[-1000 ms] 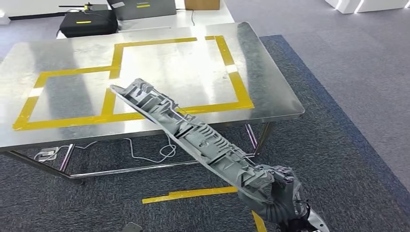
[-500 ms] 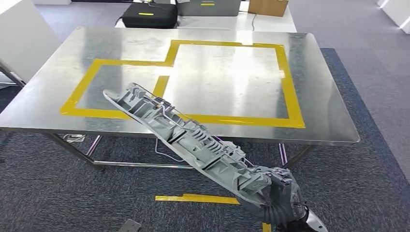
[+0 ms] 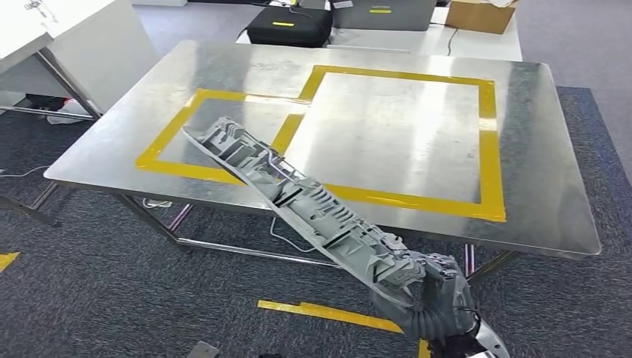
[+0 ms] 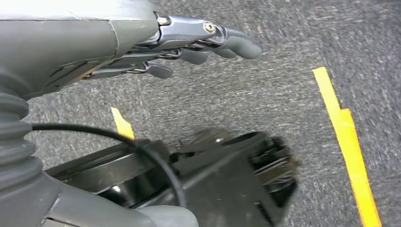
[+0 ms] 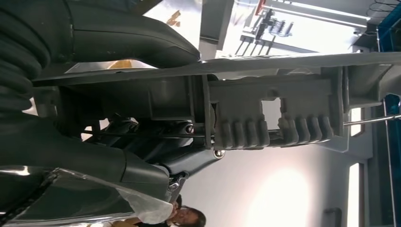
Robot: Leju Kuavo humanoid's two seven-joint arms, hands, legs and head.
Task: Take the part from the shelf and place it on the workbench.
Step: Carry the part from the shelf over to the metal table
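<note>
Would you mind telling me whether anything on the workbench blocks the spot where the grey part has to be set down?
Nothing visible does. The right hand holds the grey part by one end, its far end over the workbench near edge. The steel top shows just yellow tape outlines.

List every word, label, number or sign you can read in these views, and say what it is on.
No text can be read.
Black case: a yellow label, too small to read.
Grey case: a yellow label, too small to read.
Grey part in the right hand: no marking seen.
Workbench: only yellow tape outlines.
</note>
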